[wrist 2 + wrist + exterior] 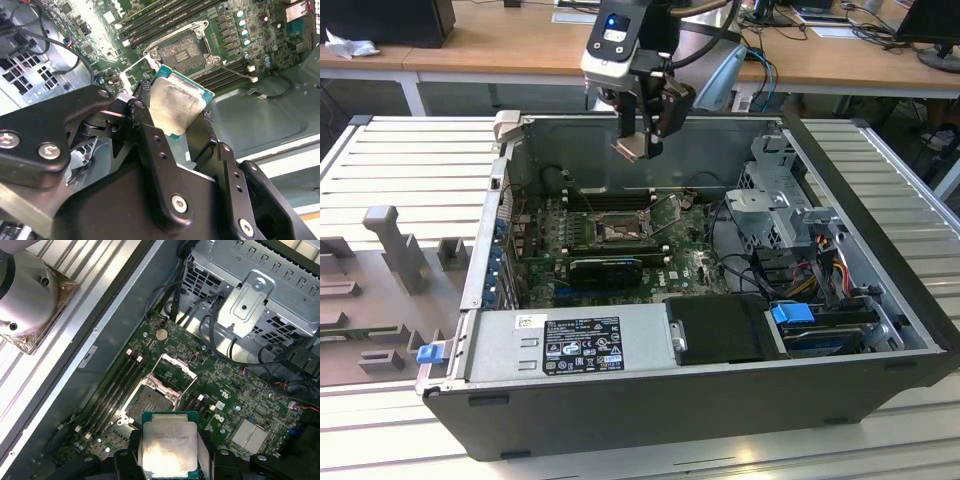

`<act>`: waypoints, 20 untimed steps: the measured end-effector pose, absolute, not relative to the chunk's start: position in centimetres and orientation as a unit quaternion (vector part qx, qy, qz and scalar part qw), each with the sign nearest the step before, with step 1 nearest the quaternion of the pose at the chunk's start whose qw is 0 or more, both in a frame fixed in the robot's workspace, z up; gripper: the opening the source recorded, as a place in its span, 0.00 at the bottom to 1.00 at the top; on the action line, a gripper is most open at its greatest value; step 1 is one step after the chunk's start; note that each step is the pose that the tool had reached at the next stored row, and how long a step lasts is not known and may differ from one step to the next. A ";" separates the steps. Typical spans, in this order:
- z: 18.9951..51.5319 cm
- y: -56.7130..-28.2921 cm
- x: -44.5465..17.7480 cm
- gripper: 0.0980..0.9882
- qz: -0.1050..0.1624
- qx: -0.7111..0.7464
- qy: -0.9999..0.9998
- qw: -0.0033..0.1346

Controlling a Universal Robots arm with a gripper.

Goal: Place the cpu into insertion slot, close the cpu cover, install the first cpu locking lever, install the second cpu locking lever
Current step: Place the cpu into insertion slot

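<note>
My gripper (638,142) hangs above the open computer case, over its back wall, and is shut on the cpu (631,149). In both wrist views the cpu (177,105) (168,442) is a silver-topped square chip with a green edge, pinched by its sides between the black fingers (146,127). Well below it, the insertion slot (150,401) (186,50) (617,230) lies bare on the green board. The cpu cover (172,371) is swung up and open beside the slot. A thin wire lever (232,70) sticks out next to the slot.
Long black memory slots (115,385) run beside the socket. A black fan card (605,268), the power supply (570,345), a drive cage (775,200) and loose cables (730,265) crowd the case. A round pale part (27,302) rests outside on the ribbed table.
</note>
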State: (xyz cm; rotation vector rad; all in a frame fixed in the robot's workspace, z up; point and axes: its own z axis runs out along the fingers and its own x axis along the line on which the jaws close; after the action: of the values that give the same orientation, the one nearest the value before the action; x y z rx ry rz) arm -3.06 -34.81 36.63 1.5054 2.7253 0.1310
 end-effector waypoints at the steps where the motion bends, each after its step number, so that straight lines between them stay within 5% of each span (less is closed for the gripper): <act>1: 36.6 -34.8 -3.1 0.48 0.042 0.488 0.872 0.013; 20: 36.6 -34.8 -3.1 0.48 0.041 0.554 0.831 0.016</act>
State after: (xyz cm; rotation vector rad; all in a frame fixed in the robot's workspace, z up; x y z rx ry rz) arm -3.06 -34.81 36.57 1.7235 2.5847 0.1269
